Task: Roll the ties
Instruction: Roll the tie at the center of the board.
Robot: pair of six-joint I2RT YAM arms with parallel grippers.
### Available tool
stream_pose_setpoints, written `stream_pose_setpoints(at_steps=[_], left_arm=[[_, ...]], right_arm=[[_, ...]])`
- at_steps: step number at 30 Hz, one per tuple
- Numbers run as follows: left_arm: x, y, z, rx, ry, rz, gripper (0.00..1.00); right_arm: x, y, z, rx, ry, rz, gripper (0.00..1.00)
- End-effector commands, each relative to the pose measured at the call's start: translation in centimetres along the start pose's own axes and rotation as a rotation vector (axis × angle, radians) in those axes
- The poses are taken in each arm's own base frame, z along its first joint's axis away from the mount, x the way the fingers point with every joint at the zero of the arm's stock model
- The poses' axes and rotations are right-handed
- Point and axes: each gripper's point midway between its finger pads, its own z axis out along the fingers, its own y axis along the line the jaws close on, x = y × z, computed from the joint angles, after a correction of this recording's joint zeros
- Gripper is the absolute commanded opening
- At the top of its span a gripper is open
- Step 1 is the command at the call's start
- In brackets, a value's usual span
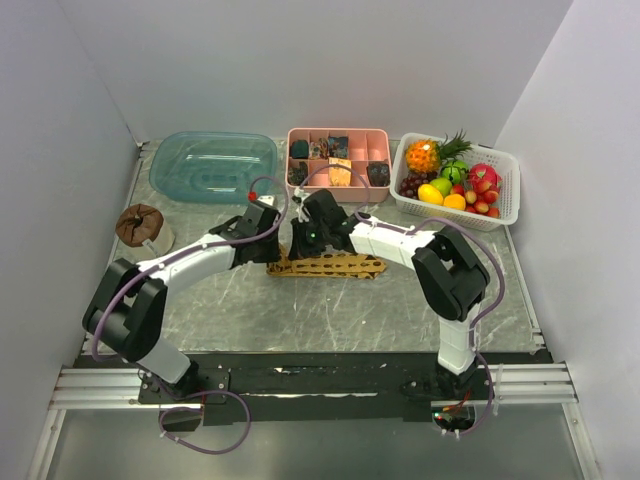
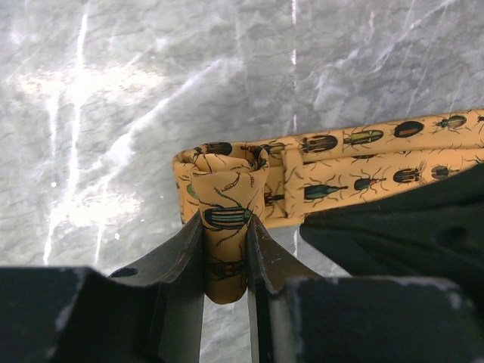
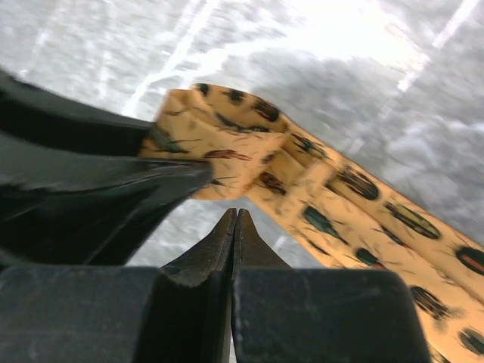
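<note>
The tie [image 1: 330, 265] is a golden-yellow cloth strip with dark beetle prints, lying across the table's middle. Its left end is folded into a small roll [image 2: 223, 189]. My left gripper [image 2: 225, 234] is shut on that rolled end, a finger on each side. My right gripper [image 3: 237, 215] is shut and empty, its tips just above the table beside the tie [image 3: 340, 212]. The dark left gripper body fills the left of the right wrist view. In the top view both grippers [image 1: 268, 240] [image 1: 305, 240] meet at the tie's left end.
A pink divided box [image 1: 338, 160] with small dark bundles stands at the back centre. A clear teal tub [image 1: 215, 165] is at the back left, a white fruit basket [image 1: 458, 180] at the back right, a brown round object [image 1: 140, 225] at the left.
</note>
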Motion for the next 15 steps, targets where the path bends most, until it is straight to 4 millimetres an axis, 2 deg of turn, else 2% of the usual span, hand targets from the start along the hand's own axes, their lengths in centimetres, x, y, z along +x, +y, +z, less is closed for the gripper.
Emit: stream_pose_setpoints(at_steps=[1,8,10,13,15], left_arm=[[-0.7,-1.4,0.2,-0.007,-0.02,0.017,0.18],[-0.1,-3.3,1.0,-0.019,-0.007,0.049,0.41],[0.2,-3.8,1.3,-0.023,-0.003,0.058,0.51],[0.2,-4.6,1.4,-0.026,-0.007,0.067,0.59],[-0.1,-5.4,1.3,-0.008,-0.017,0.066,0.61]], right_arm=[[-1.4,-1.2,-2.1,0.032,-0.06,-0.005,0.0],[-1.7,-3.0,-3.6,0.067,-0.079,0.017,0.0],[-1.5,-3.5,-3.7,0.076,-0.078,0.022,0.0],[-1.5,-3.9,-4.1,0.081,-0.083,0.028,0.0],[-1.4,-4.2,-4.1,0.084,-0.082,0.033,0.0]])
